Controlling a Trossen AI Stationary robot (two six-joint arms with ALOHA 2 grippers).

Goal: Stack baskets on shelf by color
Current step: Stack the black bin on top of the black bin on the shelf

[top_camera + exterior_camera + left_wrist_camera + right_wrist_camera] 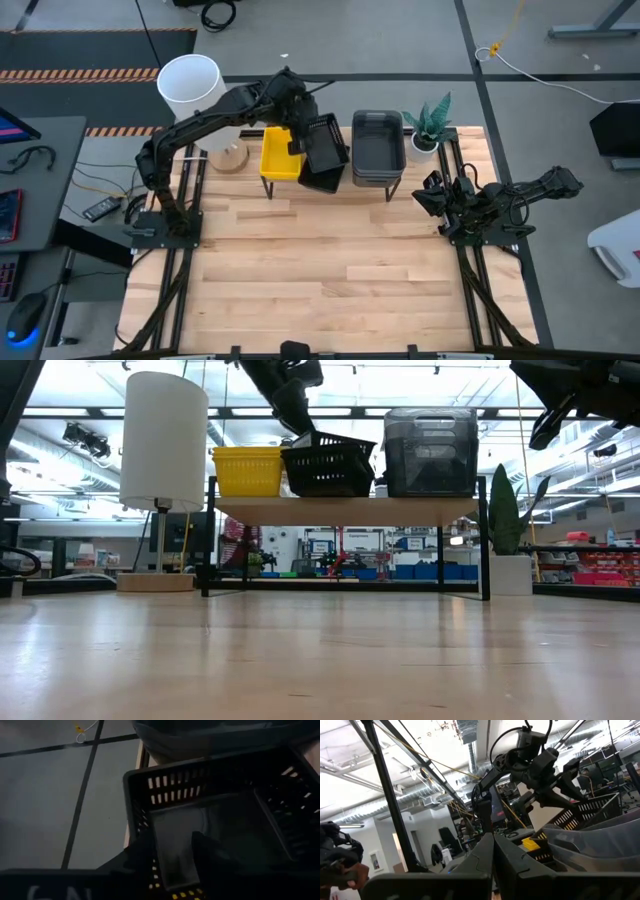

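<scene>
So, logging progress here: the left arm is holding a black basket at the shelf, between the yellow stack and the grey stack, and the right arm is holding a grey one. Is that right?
Not quite. The right tool holds nothing; the high view shows it waiting beside the shelf, fingers together. The left tool isn't gripping either: its fingers are part open at the black basket, tilted between the yellow stack and the grey stack.

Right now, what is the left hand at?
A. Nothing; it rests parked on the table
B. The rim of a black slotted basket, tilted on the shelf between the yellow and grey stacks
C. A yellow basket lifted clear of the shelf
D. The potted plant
B: the left hand is at the black slotted basket, fingers apart in the left wrist view, while it sits tilted on the shelf.
</scene>
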